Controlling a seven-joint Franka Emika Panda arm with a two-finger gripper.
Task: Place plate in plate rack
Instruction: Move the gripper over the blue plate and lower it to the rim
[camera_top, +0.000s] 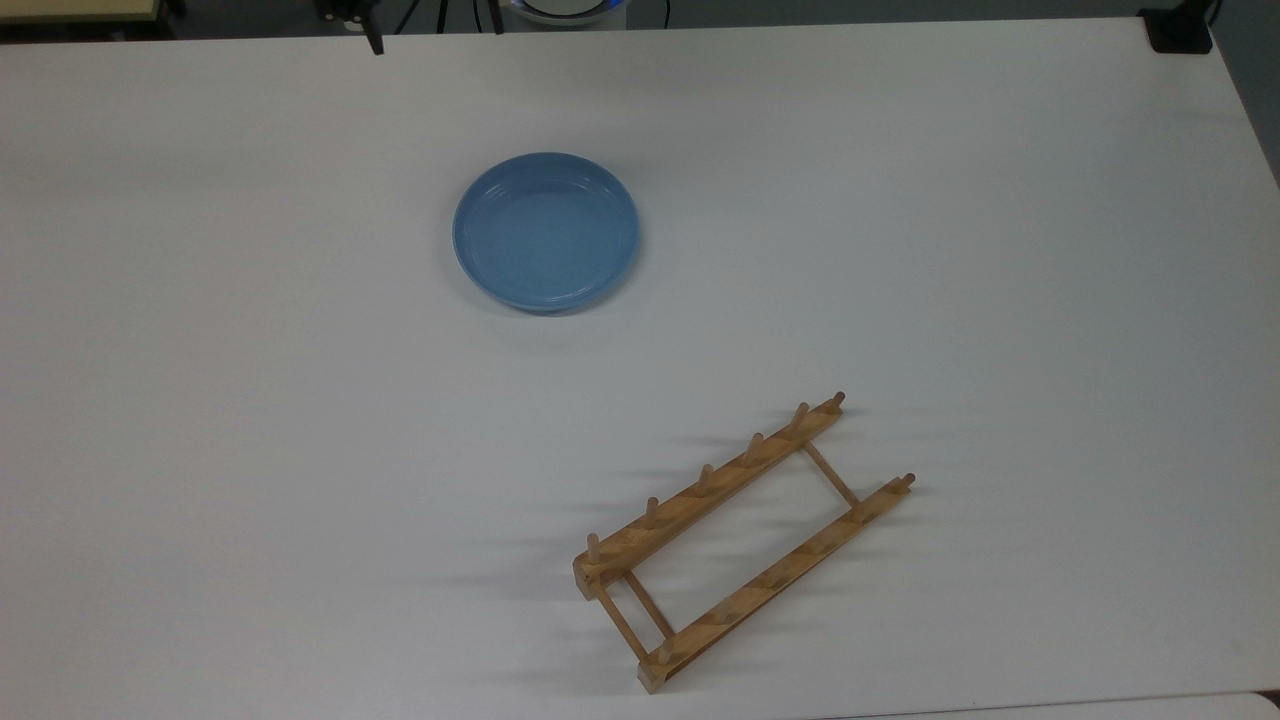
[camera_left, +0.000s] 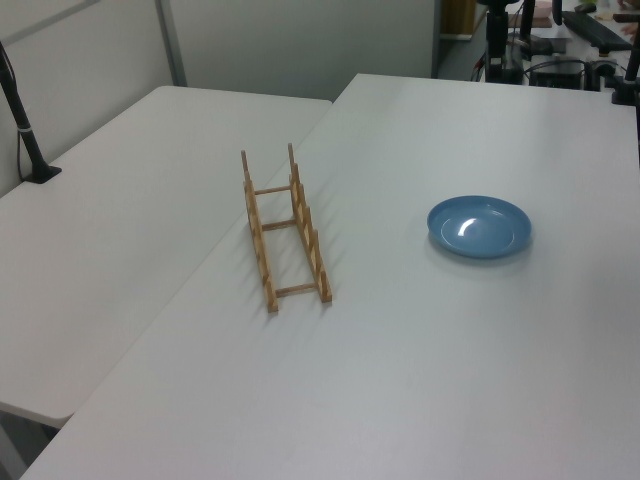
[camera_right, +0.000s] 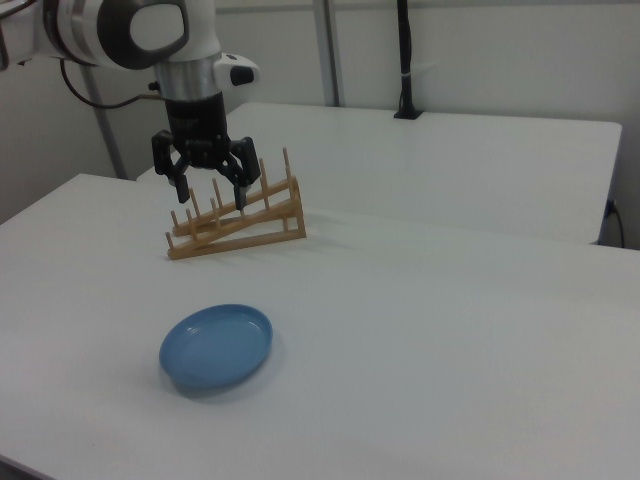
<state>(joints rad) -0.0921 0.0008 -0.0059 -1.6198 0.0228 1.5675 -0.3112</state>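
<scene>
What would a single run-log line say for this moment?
gripper: open, empty, raised above table | plate: flat on table, untouched | plate rack: empty, apart from plate | step: approach

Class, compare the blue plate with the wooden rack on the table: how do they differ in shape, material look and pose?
The plate is round; the plate rack is long, with two parallel rails joined by crossbars.
The plate is glossy light blue; the plate rack is light-brown wood.
The plate lies flat and low; the plate rack has upright pegs.
Both rest apart on the white table, neither touched by the gripper.
</scene>
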